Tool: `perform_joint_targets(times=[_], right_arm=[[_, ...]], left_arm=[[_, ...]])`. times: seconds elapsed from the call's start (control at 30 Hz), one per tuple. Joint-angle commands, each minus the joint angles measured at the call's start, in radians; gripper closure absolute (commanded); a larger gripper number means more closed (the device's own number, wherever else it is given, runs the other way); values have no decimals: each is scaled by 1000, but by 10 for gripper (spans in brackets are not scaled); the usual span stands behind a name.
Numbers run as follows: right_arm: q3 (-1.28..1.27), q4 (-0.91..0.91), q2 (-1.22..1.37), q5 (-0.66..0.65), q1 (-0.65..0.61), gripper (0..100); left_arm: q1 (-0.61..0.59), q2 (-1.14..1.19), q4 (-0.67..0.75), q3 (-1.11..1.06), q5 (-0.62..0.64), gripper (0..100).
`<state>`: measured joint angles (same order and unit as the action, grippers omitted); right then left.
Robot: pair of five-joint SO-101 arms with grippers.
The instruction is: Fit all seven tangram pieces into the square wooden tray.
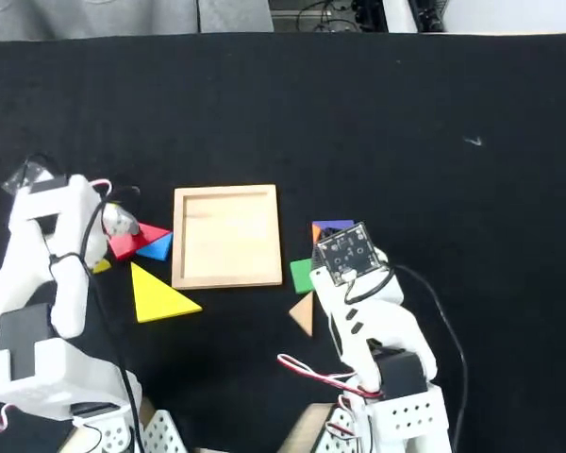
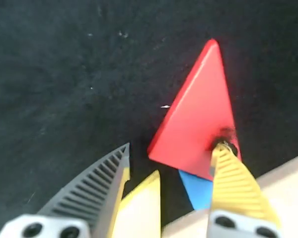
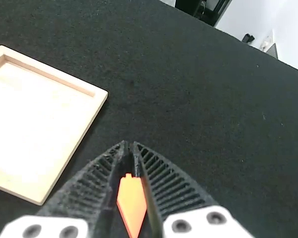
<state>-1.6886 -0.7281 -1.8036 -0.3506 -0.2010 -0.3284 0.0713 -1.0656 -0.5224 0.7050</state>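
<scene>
The left tool gapes over the red triangle; the right tool is closed. Pinch opposite edges squarely before lifting.

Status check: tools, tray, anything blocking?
Left tool open, one fingertip at red triangle. Right tool shut, orange piece beneath. Tray holds no pieces yet. Nothing blocking it.
</scene>
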Motion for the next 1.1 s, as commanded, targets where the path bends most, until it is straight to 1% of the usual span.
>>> perform_joint_targets(times=[0.0,0.1,0.3,0.4,0.47,0.57,0.7,0.9,1.07], right_arm=[[4,-5,-74,-2,18,984],[4,-5,-74,-2,18,984],[4,-5,-74,-2,18,984],[4,-5,-74,-2,18,984],[4,-5,-74,-2,18,984],[4,-5,-74,-2,18,984],[4,-5,-74,-2,18,984],[4,-6,-74,-2,18,984],[4,-6,-74,-2,18,984]], left_arm=[[4,-46,107,-50,55,736],[10,-46,147,-53,60,736],[12,-38,147,-59,57,735],[13,18,143,-38,57,735],[13,63,112,7,57,735],[19,130,26,96,38,735],[33,207,-20,182,25,739],[35,218,-8,217,26,741],[25,229,52,291,21,741]])
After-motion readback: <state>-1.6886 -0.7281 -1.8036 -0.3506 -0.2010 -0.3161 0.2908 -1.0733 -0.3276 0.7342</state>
